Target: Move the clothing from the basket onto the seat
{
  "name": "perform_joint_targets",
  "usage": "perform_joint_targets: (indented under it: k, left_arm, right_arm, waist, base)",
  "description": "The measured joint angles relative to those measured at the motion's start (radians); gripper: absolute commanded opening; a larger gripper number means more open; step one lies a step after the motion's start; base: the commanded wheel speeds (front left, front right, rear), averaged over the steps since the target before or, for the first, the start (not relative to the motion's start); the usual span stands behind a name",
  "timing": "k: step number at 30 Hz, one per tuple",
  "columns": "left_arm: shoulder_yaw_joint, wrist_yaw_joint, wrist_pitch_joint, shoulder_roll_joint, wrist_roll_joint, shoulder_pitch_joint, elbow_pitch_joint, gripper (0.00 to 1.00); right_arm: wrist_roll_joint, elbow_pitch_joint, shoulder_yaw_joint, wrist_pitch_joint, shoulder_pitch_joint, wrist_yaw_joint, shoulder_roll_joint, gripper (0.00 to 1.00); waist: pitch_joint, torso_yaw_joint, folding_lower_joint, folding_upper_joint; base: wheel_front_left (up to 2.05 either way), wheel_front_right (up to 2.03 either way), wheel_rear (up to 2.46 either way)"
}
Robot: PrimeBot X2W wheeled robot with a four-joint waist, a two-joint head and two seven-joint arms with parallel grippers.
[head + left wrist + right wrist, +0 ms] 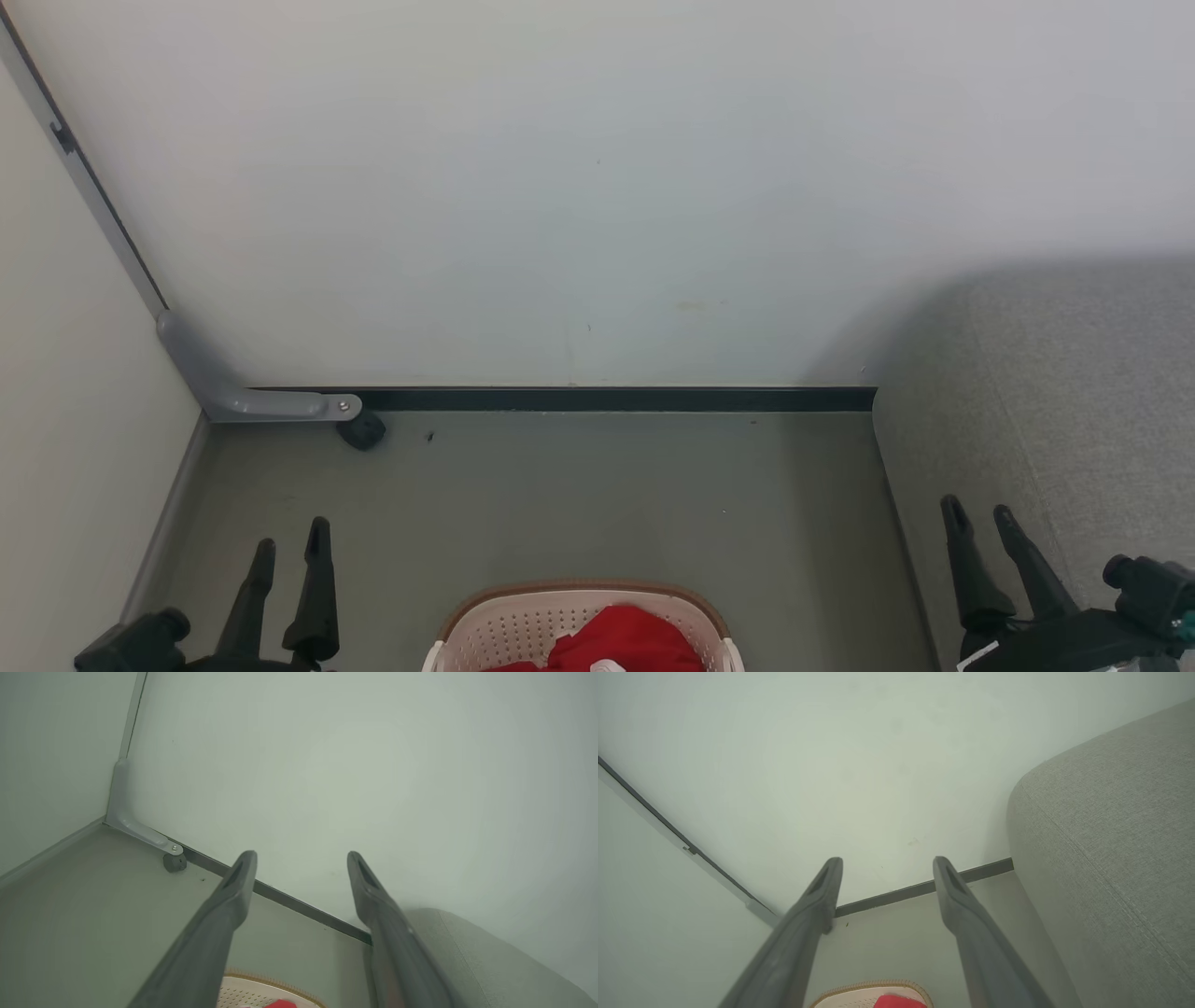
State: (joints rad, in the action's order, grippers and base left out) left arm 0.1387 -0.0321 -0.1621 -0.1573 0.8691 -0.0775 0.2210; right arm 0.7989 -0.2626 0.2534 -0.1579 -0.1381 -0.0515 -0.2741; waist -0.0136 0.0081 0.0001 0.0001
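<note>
The cream-white basket [504,630] with a brown rim stands on the floor at the bottom middle of the head view, cut off by the frame edge. Red clothing [621,642] with a bit of white trim is heaped inside it. The grey seat [1055,392] rises at the right against the wall. My left gripper [291,541] is open at the lower left, left of the basket and apart from it. My right gripper [978,511] is open at the lower right, in front of the seat's side. Both wrist views show the basket rim [261,982] [859,987], a sliver of red clothing [896,1002] and open, empty grippers [302,858] [887,863].
A pale wall runs across the back with a dark skirting strip [607,399]. At the left corner a grey bracket [252,397] with a small black foot [362,431] sits on the floor. A side panel [75,448] closes the left. Grey-green floor [579,504] lies between basket and wall.
</note>
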Motion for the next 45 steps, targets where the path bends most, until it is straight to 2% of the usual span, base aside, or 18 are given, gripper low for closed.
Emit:
perform_joint_targets:
  k: [6, 21, 45]
  left_arm:
    - [0.025, 0.042, -0.026, -0.012, -0.130, -0.002, 0.001, 1.00]
    - [0.072, 0.069, -0.083, -0.028, -0.328, -0.014, 0.018, 1.00]
    - [0.058, 0.067, -0.087, -0.014, -0.366, -0.019, 0.033, 1.00]
  right_arm:
    - [-0.106, -0.009, 0.051, -0.025, -0.014, 0.017, -0.018, 1.00]
    - [-0.290, -0.019, 0.115, -0.084, -0.024, 0.044, -0.052, 1.00]
    - [-0.307, 0.008, 0.082, -0.091, -0.032, 0.032, -0.039, 1.00]
  waist:
    - [0.003, -0.003, 0.0000, 0.0000]
    - [0.007, -0.008, 0.0000, 0.0000]
    - [-0.002, -0.009, -0.0001, 0.0000]
  base:
    - [0.00, 0.00, 0.00]
    - [0.00, 0.00, 0.00]
    - [0.00, 0.00, 0.00]
